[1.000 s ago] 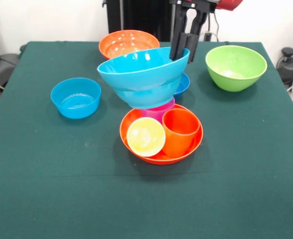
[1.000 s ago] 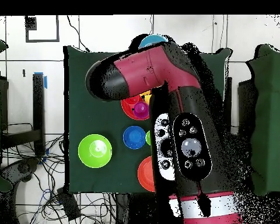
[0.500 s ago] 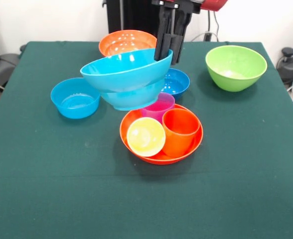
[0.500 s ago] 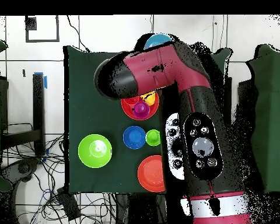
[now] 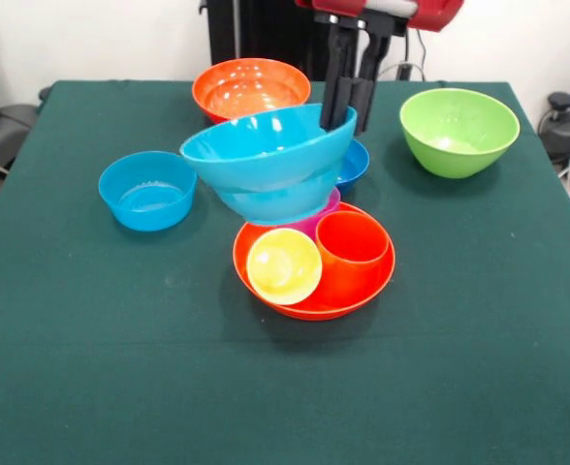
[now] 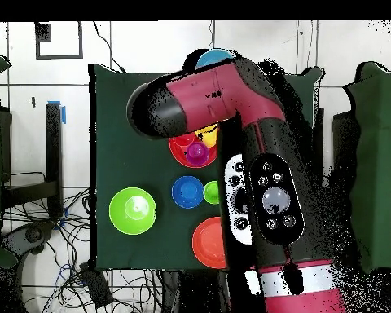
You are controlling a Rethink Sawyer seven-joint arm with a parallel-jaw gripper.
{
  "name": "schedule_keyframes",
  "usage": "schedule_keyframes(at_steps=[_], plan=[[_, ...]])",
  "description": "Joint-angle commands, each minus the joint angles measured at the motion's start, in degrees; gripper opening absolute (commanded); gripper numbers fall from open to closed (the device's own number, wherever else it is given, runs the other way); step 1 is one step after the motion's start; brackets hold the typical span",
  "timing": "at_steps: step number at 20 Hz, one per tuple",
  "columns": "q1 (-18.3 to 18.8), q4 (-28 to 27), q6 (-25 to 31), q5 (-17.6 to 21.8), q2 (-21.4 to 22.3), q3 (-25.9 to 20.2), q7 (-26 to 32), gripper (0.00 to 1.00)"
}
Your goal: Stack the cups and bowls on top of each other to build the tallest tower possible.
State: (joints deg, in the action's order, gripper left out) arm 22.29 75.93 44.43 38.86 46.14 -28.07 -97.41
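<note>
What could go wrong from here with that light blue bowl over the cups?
1. The gripper pinches the large light blue bowl only at its rim, and the bowl hangs tilted, so it might slip or swing.
2. Below it, the orange cup, yellow cup and purple cup crowd the orange bowl; an off-centre release could tip the bowl off them.
3. The dark blue bowl sits close behind and could get bumped.

I can read no text, label, brand, number or sign in either view; none on my red and black arm (image 6: 231, 122), none on the glossy plastic bowls, none on the dark green tablecloth (image 5: 91, 368).
</note>
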Motion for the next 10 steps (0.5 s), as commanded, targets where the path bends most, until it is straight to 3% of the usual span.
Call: schedule_keyframes(at_steps=[1, 10], plan=[[-3.05, 0.02, 10.91, 2.76, -4.08, 0.05, 12.11, 0.00], [-3.67, -0.88, 13.11, 3.73, -4.43, 0.75, 11.44, 0.00]])
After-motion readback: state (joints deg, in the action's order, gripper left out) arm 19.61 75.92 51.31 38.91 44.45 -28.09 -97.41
